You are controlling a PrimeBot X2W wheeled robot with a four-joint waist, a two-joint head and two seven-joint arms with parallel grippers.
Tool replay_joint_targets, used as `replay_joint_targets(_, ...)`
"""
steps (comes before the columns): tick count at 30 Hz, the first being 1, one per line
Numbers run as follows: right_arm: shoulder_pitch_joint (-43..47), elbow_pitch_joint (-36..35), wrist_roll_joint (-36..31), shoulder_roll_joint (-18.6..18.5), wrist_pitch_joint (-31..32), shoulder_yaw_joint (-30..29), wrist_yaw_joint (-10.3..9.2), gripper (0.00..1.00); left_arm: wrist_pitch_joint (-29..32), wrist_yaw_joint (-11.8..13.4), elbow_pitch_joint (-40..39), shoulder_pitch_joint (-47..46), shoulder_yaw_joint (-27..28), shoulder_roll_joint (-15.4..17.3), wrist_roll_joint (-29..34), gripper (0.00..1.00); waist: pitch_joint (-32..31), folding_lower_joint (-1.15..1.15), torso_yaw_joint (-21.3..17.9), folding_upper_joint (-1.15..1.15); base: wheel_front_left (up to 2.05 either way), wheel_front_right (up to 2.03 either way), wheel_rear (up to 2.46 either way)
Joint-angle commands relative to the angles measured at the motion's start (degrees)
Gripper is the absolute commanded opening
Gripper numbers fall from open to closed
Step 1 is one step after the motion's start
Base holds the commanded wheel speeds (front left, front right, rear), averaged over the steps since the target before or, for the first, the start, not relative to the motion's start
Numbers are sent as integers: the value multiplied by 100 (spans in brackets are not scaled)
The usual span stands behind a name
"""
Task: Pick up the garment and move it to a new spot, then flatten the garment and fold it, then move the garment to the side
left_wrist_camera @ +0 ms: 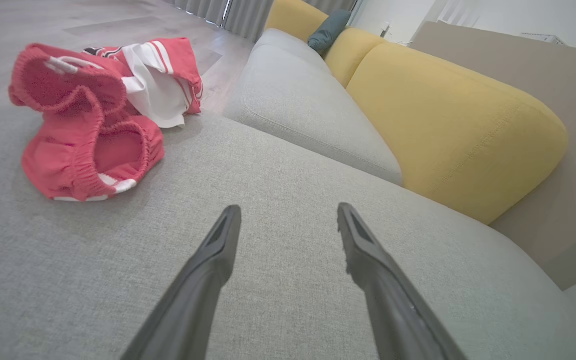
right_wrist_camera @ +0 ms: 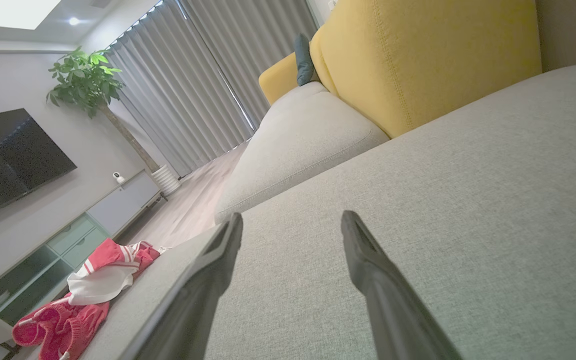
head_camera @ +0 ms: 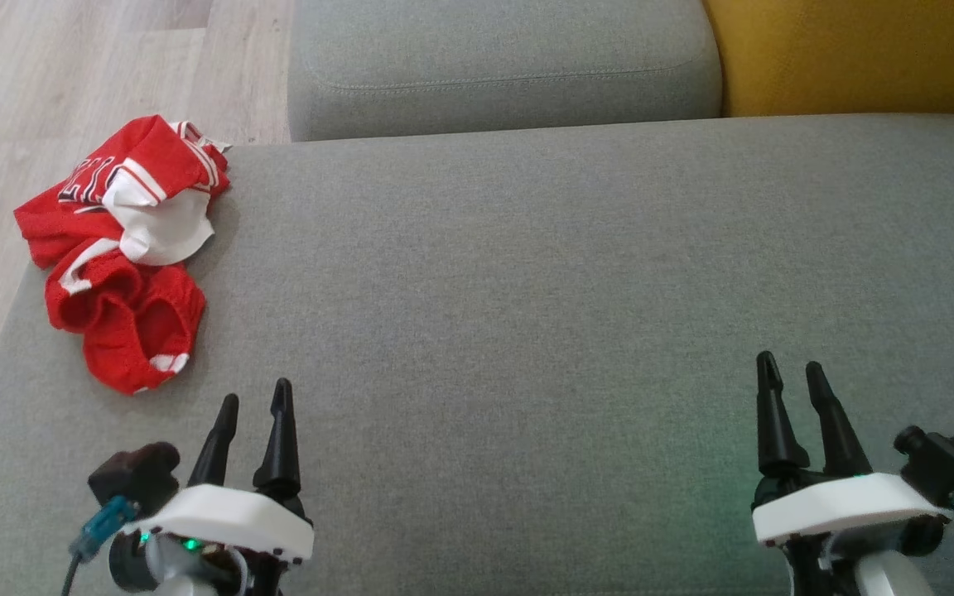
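Nearest the head camera, the left gripper (head_camera: 256, 391) is hanging over the near edge of the grey seat cushion (head_camera: 527, 290), towards its left end, and its two dark fingers are standing moderately apart with nothing between them. At the right end of that same near edge the right gripper (head_camera: 790, 362) is pointing the same way, its fingers likewise parted and holding nothing. Whether either one is touching the fabric below is not showing clearly. A crumpled red garment (head_camera: 125, 248) with white trim and dark lettering is lying at the far left corner of the seat cushion, bunched into a heap, with its outer part spilling past the left edge above the pale wooden floor (head_camera: 71, 83). In the left wrist view the garment (left_wrist_camera: 93, 115) is showing a gathered elastic opening turned towards the fingers (left_wrist_camera: 218, 250), and it is sitting near that gripper and well apart from the right one. Beyond the far edge, a second grey cushion (head_camera: 502, 66) is lying beside a yellow cushion (head_camera: 858, 50).
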Motion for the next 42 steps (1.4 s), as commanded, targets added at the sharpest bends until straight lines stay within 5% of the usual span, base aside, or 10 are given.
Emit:
replay_joint_targets(1,-174,-246,-166,-43,-93,142,31,100,-80,40,-240,-196,74,71,173,100,-1,0,0,0,0,0,0)
replay_joint_targets(34,-170,-79,-2571,-56,-667,382,44,100,-650,321,-103,-26,-130,61,2186,100,-91,0,-26,0,0,0,0)
replay_joint_targets(42,-189,-4,-2566,-56,-691,331,44,100,-673,330,-36,-35,-104,56,2218,100,-93,0,-28,0,0,0,0)
